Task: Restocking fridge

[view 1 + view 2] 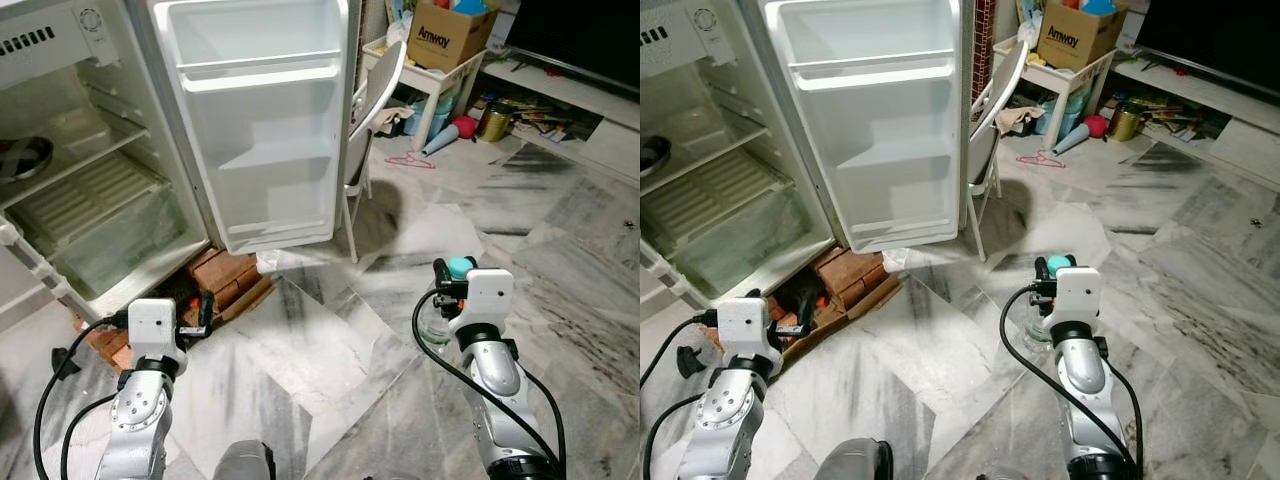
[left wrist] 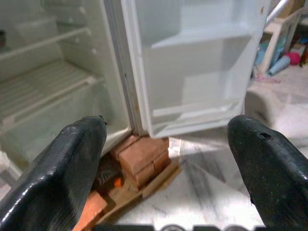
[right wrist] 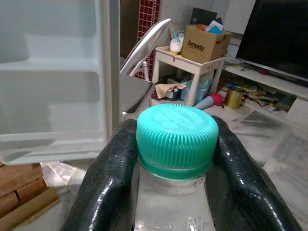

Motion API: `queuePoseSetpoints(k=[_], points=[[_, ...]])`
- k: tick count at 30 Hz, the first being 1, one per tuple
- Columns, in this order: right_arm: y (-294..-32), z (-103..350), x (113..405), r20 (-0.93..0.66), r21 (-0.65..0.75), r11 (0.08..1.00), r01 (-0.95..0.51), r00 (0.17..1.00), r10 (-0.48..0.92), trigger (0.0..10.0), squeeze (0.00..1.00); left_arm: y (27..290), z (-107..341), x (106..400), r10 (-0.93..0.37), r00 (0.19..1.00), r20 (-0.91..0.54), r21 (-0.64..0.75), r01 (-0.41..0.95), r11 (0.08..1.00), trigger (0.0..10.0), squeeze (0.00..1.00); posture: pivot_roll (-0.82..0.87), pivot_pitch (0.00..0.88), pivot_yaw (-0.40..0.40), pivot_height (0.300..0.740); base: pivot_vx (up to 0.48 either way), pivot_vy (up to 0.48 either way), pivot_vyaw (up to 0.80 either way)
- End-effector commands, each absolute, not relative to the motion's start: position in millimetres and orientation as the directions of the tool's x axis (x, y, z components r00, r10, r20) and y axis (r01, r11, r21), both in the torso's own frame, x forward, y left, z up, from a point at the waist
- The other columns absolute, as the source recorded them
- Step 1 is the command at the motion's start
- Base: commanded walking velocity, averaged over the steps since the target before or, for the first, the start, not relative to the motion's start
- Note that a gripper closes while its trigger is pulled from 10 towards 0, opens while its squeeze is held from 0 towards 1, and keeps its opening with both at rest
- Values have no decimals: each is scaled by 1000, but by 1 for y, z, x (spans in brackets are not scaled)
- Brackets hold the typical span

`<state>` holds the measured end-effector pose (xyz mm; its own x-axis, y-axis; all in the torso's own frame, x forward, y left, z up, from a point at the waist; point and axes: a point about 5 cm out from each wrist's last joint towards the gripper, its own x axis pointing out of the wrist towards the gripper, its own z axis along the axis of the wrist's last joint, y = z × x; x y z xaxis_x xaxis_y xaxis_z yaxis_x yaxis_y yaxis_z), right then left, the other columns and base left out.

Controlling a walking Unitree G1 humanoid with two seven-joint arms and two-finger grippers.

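The white fridge stands open at the left with nearly bare shelves, and its door is swung wide toward me. My right gripper is shut on a clear bottle with a teal cap, its fingers pressing the neck just under the cap. In the eye views the bottle hangs upright above the marble floor, right of the fridge door. My left gripper is open and empty, low in front of the fridge's bottom corner.
The fridge rests on red bricks and wooden boards. A metal bowl sits on an upper fridge shelf. A folding chair stands right behind the door. Farther right are a white table with a cardboard box and a low TV shelf.
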<state>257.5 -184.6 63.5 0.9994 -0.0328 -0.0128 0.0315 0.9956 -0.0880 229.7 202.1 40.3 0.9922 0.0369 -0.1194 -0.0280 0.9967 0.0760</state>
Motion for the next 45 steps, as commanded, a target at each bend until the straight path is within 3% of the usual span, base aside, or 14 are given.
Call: queuePoseSetpoints(k=[1,8,19,32,45], points=[[-185,74,264,34,-97,995,26,999,-23,10000,0,200,47,233,37,995,-92,70,-30,997,10000,0,111,0,-65,740,0,0,0],[-189,72,264,17,-113,993,35,999,-33,10000,0,191,42,227,-50,994,-94,122,61,991,10000,0,112,0,-81,740,0,0,0],[-186,71,270,16,-96,994,45,999,-43,10000,0,202,44,228,-37,993,-109,83,46,995,10000,0,114,4,-53,740,0,0,0],[-187,71,266,36,-68,991,115,993,-113,10000,0,190,46,244,-123,984,-127,77,134,988,10000,0,65,14,33,740,0,0,0],[-187,73,271,37,-80,993,92,995,-90,10000,0,187,48,248,-122,986,-117,57,129,990,10000,0,66,23,9,740,159,0,-112]])
